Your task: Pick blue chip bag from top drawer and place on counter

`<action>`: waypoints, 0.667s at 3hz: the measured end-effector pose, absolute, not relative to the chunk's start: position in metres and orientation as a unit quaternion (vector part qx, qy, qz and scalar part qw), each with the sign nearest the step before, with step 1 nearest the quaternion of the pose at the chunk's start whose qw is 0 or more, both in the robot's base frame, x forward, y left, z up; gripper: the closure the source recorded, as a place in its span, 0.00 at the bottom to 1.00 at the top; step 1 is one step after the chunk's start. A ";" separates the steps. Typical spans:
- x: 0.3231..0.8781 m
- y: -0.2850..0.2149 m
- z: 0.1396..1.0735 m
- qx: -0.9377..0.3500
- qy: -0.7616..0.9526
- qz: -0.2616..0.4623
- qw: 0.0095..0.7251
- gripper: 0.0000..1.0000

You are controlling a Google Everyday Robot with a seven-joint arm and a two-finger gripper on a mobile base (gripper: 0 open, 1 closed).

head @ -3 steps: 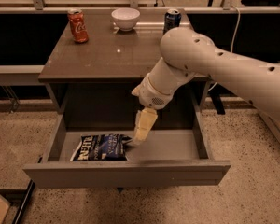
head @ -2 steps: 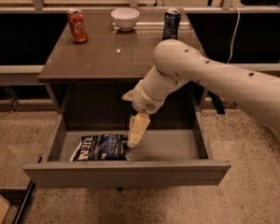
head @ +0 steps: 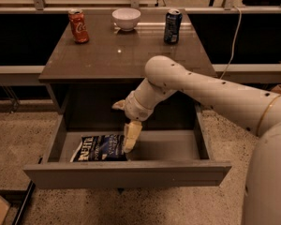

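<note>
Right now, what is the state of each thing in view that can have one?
top drawer: pulled open.
blue chip bag: lying flat in the drawer's left half, not lifted.
gripper: inside the drawer, at the bag's right edge.
red can: upright on the counter.
white bowl: upright on the counter.
dark blue can: upright on the counter.

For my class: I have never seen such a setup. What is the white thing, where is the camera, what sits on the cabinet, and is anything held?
The white thing is a robot arm, reaching in from the picture's right. Its gripper, the clamp at its tip, hangs in the open top drawer at the right edge of the blue chip bag. The bag lies on the drawer floor, not lifted. The one camera looks down from the front. On the counter stand a red can, a white bowl and a blue can.
</note>
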State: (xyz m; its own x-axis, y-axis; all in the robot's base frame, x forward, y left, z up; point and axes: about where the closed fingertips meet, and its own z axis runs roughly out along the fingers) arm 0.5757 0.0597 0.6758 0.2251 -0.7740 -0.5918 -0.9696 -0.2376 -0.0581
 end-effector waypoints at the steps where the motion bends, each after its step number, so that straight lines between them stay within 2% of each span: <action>1: 0.572 0.073 0.657 -0.757 0.565 0.253 0.211 0.00; 2: 0.556 0.085 0.643 -0.751 0.555 0.290 0.207 0.25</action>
